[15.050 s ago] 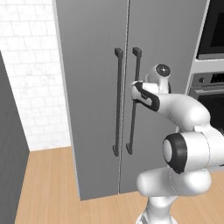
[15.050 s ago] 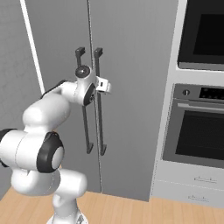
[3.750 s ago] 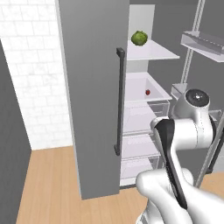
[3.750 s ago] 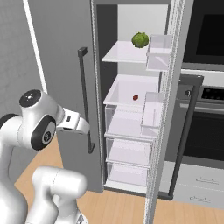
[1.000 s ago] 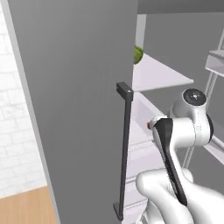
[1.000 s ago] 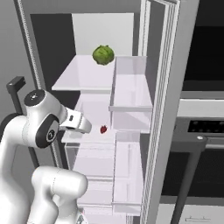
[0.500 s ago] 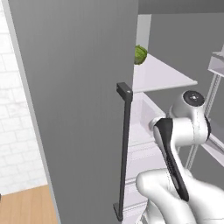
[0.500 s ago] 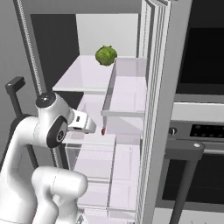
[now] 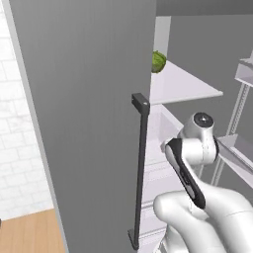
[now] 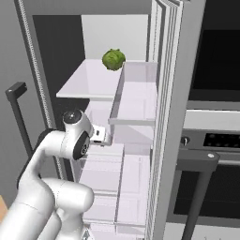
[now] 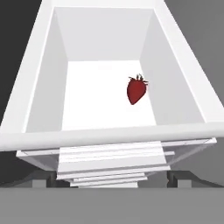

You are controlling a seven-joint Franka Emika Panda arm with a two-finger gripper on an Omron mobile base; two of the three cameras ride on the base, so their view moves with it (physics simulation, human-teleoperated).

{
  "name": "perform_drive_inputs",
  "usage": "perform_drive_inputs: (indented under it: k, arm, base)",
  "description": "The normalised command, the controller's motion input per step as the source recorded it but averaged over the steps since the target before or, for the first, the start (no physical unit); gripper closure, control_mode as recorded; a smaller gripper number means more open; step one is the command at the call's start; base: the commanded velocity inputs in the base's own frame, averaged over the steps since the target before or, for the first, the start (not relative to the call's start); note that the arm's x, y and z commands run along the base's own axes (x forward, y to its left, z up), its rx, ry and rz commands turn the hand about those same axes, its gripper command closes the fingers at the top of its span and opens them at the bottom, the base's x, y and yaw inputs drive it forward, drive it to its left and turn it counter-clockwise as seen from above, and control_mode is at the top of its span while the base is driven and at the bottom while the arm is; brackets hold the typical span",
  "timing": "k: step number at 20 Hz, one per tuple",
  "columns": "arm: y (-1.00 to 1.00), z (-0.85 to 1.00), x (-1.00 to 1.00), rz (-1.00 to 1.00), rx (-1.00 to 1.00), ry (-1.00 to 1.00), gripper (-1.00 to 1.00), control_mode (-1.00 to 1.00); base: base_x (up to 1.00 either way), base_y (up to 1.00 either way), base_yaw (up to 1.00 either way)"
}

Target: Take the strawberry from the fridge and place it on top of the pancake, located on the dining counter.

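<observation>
You have the fridge (image 10: 168, 117) standing open in front of you, its white shelves bare to the camera. On your hand camera the strawberry (image 11: 136, 91) lies on the floor of a white shelf compartment (image 11: 109, 94), a little to the right of centre in that view and toward the back, nothing touching it. The compartment's front lip runs across the picture below the berry, so the berry sits beyond that edge.

Your gripper (image 10: 106, 136) is at the mouth of the fridge at the level of the middle shelf, seen from the right base camera just under the door bin (image 10: 133, 101). Its fingers are spread as wide as they go, and nothing is between them; the two dark fingertips (image 11: 178, 176) stand far apart at the bottom of the hand camera.

A round green leafy vegetable (image 10: 113, 59) rests on the top shelf (image 10: 89, 79), well above the arm. From the left base camera, the grey fridge door (image 9: 84, 123) with its dark bar handle (image 9: 140, 168) fills the left side, and the arm's white wrist (image 9: 197, 143) reaches in past its edge.
</observation>
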Motion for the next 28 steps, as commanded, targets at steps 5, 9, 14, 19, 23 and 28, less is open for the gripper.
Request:
perform_drive_inputs:
  k: [5, 9, 14, 19, 23, 28]
  arm:
    - [-0.38, -0.32, 0.68, 0.0, 0.05, 0.19, -1.0, -1.0]
    - [-0.21, -0.14, 0.68, 0.0, 0.04, 0.1, -1.0, -1.0]
    - [-0.13, -0.12, 0.56, 0.0, 0.01, 0.05, -1.0, -1.0]
    - [-0.04, -0.36, 0.37, 0.0, 0.0, 0.06, -1.0, -1.0]
    - [0.0, -0.47, 0.19, 0.0, 0.0, 0.03, -1.0, -1.0]
    - [0.0, -0.31, 0.23, 0.0, 0.0, 0.0, -1.0, -1.0]
  base:
    - [0.0, 0.0, 0.0]
    - [0.0, 0.0, 0.0]
    - [0.0, 0.0, 0.0]
    - [0.0, 0.0, 0.0]
    - [0.0, 0.0, 0.0]
    - [0.0, 0.0, 0.0]
